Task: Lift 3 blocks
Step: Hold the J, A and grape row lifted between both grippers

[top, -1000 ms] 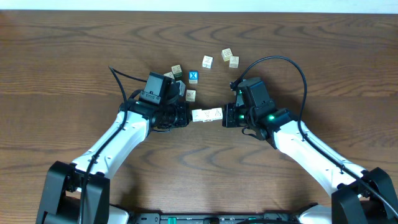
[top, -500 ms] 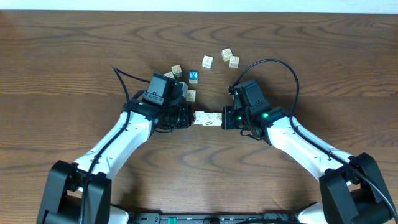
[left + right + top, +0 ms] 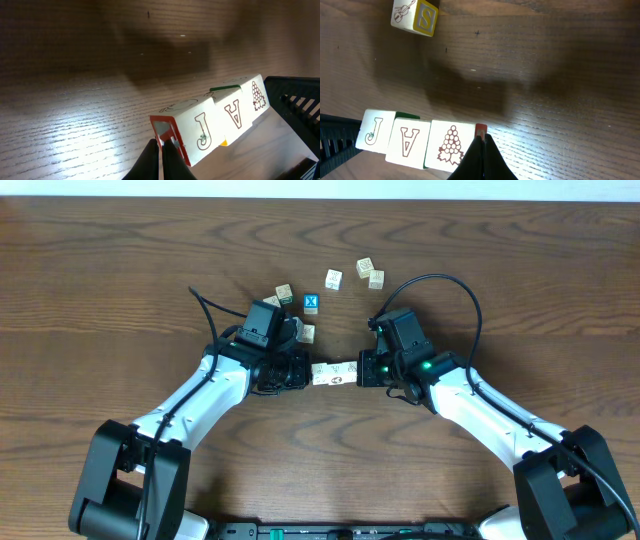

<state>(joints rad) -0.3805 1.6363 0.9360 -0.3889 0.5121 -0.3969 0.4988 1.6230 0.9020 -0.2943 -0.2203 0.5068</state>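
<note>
Three cream blocks form a tight row, squeezed end to end between my two grippers. In the left wrist view they show a J, an A and a grape cluster. My left gripper is shut, its tip pressing the red end face of the J block. My right gripper is shut too, its tip against the red end face of the grape block. The row's shadow lies on the table apart from it, so the row appears to hang above the wood.
Loose cubes lie behind the grippers: a blue X cube, cream ones, and others by the left arm. A cube with an S face shows in the right wrist view.
The row and both grippers have shifted slightly toward the near edge. The left arm has swung a little to the right. Both grippers stay shut against the row's ends.
</note>
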